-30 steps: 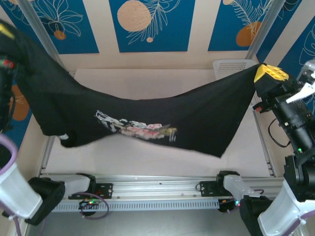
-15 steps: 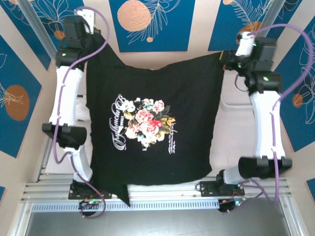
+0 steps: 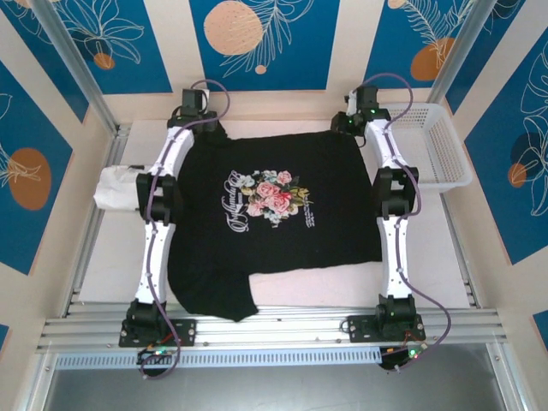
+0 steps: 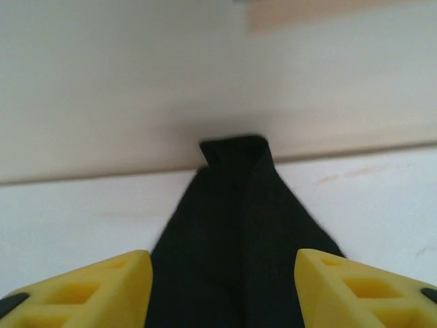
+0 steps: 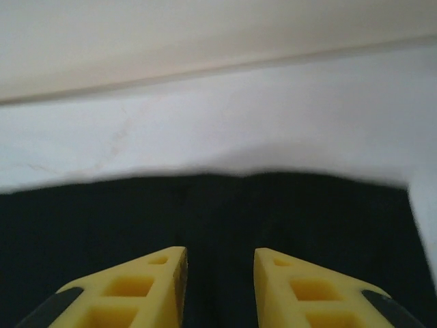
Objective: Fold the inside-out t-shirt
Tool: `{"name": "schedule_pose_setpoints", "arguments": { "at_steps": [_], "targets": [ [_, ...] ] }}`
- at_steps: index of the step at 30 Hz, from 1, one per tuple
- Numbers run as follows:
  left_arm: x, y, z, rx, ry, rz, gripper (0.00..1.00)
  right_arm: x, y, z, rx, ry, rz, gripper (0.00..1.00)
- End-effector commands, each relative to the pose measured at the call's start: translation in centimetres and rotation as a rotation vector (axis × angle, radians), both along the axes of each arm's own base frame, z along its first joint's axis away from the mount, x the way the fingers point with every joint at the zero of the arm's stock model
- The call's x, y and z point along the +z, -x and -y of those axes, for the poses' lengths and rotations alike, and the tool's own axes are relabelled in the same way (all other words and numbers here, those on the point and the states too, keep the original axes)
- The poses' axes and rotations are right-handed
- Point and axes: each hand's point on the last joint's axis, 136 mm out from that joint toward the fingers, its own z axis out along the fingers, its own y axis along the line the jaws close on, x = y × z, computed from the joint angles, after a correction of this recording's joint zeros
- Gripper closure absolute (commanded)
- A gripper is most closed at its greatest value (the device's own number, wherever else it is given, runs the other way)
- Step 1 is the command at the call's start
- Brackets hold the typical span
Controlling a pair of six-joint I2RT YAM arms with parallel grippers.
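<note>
A white basket (image 3: 441,181) stands at the far right corner of the table (image 3: 103,257), and a folded white garment (image 3: 116,187) lies at its left edge. Blue panels (image 3: 257,43) printed with orange discs and pale leaves line the walls. An aluminium rail (image 3: 274,325) runs along the near side.

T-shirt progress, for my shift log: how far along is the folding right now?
Done: the t-shirt lies spread flat on the table, floral print up. In hand: the left end effector and right end effector sit open at its far edge, gripping nothing. Left: no fold shows yet, and the near-left corner trails toward the table edge.
</note>
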Motion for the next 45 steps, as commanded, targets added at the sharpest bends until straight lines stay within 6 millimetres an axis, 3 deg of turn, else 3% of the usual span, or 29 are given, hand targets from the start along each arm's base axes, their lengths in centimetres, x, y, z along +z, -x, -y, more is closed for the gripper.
{"name": "schedule_pose_setpoints", "arguments": {
  "at_steps": [1, 4, 9, 10, 14, 18, 20, 25, 29, 32, 37, 45],
  "targets": [
    [11.0, 1.3, -0.2, 0.009, 0.112, 0.166, 0.35, 7.4, 2.6, -0.8, 0.015, 0.080, 0.070, 0.65],
    [11.5, 4.5, 0.9, 0.000, 0.250, 0.100, 0.30, 7.8, 6.9, -1.1, 0.011, 0.110, 0.046, 0.62],
    [10.7, 12.2, 3.8, -0.026, 0.537, 0.047, 0.28, 6.0, 17.7, 0.5, -0.078, 0.089, -0.078, 0.56],
    [10.5, 14.0, 4.4, -0.041, 0.587, 0.053, 0.28, 5.3, 20.5, 1.1, -0.109, 0.076, -0.113, 0.55],
    [8.8, 21.0, 7.4, -0.095, 0.719, 0.012, 0.28, 2.8, 28.4, 4.2, -0.253, 0.047, -0.213, 0.52],
    [6.7, 27.0, 9.3, -0.130, 0.731, -0.051, 0.28, 0.6, 34.3, 8.3, -0.441, -0.013, -0.289, 0.50],
    [5.8, 29.9, 10.1, -0.152, 0.743, -0.075, 0.28, -0.1, 36.5, 8.9, -0.516, -0.084, -0.321, 0.51],
    [3.9, 35.5, 11.7, -0.196, 0.749, -0.133, 0.28, -2.7, 39.7, 8.1, -0.609, -0.160, -0.426, 0.52],
    [3.6, 38.3, 12.9, -0.232, 0.761, -0.162, 0.28, -4.7, 41.8, 8.7, -0.642, -0.091, -0.553, 0.52],
    [3.9, 39.2, 12.9, -0.255, 0.733, -0.163, 0.27, -5.8, 43.2, 9.8, -0.665, -0.009, -0.625, 0.51],
    [4.1, 39.6, 12.6, -0.282, 0.647, -0.177, 0.26, -7.1, 44.0, 9.4, -0.649, 0.052, -0.734, 0.51],
    [3.3, 40.3, 12.4, -0.288, 0.604, -0.209, 0.26, -8.7, 43.6, 8.9, -0.609, 0.072, -0.812, 0.53]
  ]
}}
